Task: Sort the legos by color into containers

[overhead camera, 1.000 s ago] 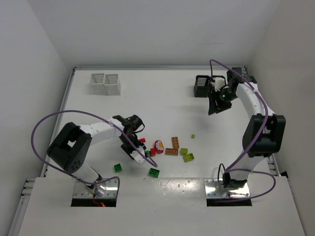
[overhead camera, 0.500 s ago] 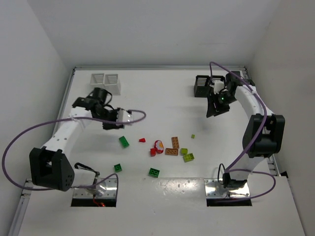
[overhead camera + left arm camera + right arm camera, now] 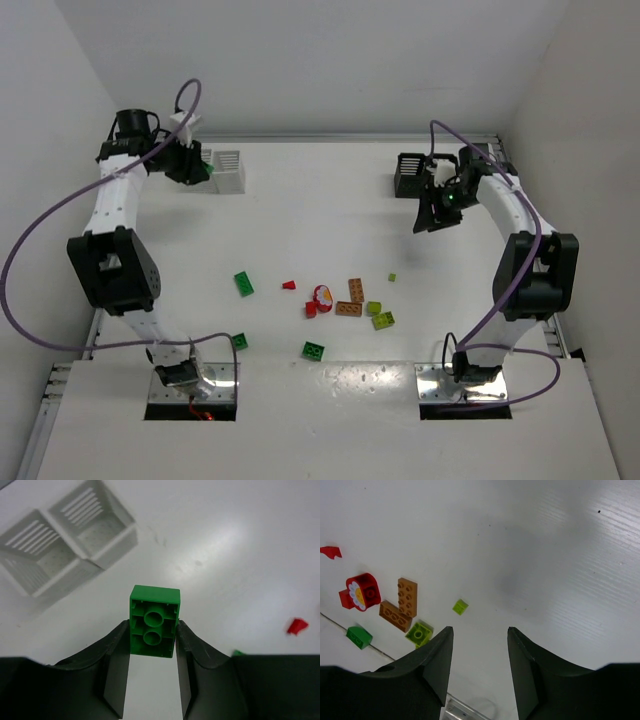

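Two arms spread wide in top view: left gripper (image 3: pixel 190 166) by white bins (image 3: pixel 228 171), right gripper (image 3: pixel 437 212) near black bins (image 3: pixel 410 176), loose legos (image 3: pixel 348 300) scattered mid-table (image 3: pixel 330 210).

Left wrist: fingers clamped on dark green brick (image 3: pixel 154 621); white bins up-left.

Right wrist: fingers spread apart; orange bricks (image 3: pixel 402 605) on table, lower left.

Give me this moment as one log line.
left gripper: holds dark green brick near white bins | right gripper: open, empty
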Available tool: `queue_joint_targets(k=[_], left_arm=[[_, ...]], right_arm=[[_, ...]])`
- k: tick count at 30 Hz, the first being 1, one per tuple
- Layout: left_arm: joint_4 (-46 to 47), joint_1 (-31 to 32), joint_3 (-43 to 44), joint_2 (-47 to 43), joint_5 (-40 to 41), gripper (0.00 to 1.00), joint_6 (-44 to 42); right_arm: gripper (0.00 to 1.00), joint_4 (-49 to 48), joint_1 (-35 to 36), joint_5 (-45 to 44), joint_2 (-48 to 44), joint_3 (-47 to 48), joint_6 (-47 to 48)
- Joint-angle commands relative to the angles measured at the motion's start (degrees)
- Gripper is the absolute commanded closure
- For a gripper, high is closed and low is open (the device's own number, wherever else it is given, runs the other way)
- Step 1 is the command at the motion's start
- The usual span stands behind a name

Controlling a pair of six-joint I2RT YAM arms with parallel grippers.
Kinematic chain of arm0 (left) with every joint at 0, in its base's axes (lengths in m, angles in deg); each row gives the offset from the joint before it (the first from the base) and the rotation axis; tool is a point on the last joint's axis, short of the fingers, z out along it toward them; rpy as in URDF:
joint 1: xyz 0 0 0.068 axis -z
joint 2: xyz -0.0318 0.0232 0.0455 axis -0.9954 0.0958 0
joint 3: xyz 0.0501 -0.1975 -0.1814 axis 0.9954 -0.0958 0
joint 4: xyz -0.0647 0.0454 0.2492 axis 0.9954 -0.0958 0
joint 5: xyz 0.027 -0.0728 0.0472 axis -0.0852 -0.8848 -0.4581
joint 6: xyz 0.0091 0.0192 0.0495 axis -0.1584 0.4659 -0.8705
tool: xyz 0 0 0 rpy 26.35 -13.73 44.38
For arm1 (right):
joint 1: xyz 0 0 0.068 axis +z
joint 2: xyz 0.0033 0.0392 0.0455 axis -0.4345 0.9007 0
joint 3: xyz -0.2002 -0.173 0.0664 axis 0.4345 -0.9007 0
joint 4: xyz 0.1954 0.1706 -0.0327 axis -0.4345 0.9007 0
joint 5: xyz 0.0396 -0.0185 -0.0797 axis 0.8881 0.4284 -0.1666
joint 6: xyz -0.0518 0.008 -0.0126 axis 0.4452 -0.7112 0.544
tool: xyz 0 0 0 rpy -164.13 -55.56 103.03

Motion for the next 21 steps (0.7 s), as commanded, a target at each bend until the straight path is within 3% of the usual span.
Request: queue_joint_targets(k=[1, 4, 10, 15, 21], left_arm=[[4.8, -1.1, 8.1, 6.4, 2.3, 0.97, 16.4], [8.9, -1.1, 12.2, 10.0, 6.0, 0.97, 21.1], [10.4, -0.6, 23.3, 19.0, 15.6, 0.86, 25.9], [11.0, 1.5, 29.2, 24.5, 21.0, 0.85, 26.4], [11.0, 2.7, 30.5, 27.1, 24.0, 0.82, 25.2]], right_arm=[[0.52, -2.9, 0.4, 2.3, -2.2, 0.0, -2.3], [0.52, -3.4, 1.0, 3.0, -2.2, 0.0, -2.8], [0.52, -2.9, 1.0, 2.4, -2.2, 0.0, -2.8], [0.52, -2.9, 1.0, 2.4, -2.2, 0.0, -2.8], [0.52, -2.9, 1.0, 1.9, -2.2, 0.5, -2.8]])
